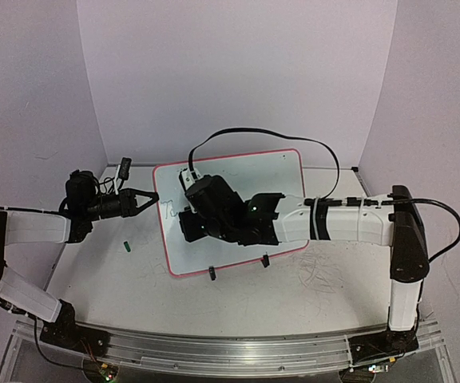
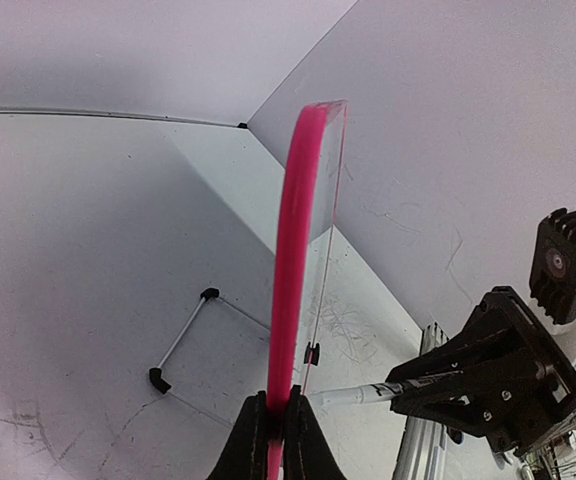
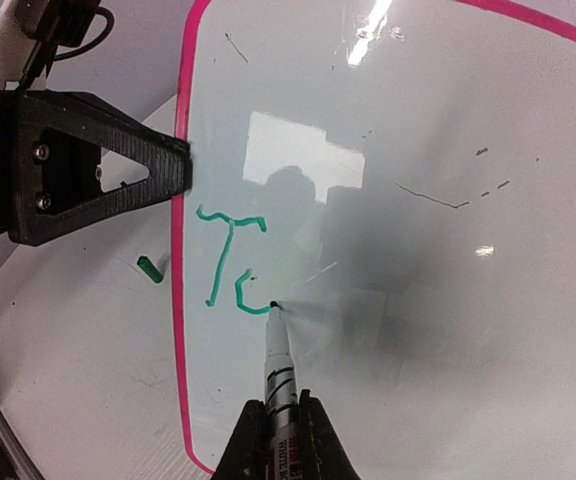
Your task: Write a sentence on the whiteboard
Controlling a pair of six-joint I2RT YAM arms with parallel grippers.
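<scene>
The right tool [image 3: 275, 425] is pinching a slender pen [image 3: 279, 365], its black fingers closed narrowly around the pale printed barrel. The pen is pointing straight ahead of that tool, and its dark tip is meeting the glossy white whiteboard [image 3: 398, 250]. At the tip, the sentence [image 3: 224, 250] is showing only as thin green strokes: a "T" and a curved mark beside it, running rightward from the board's left edge. Just left of the strokes, the left tool [image 2: 276, 425] is clamping the smooth, rounded pink frame [image 2: 293, 260], one angular black finger on each face. The board is standing tilted on two small black clip feet [image 1: 212, 274] under its lower edge. Its long axis is lying sideways, stretching from the left tool's grip away to the right, and its writing face is turning toward the right tool. Beyond the frame, to the pen's left, a small green cap [image 3: 150, 268] is lying on the scuffed white bench [image 1: 318, 291].
</scene>
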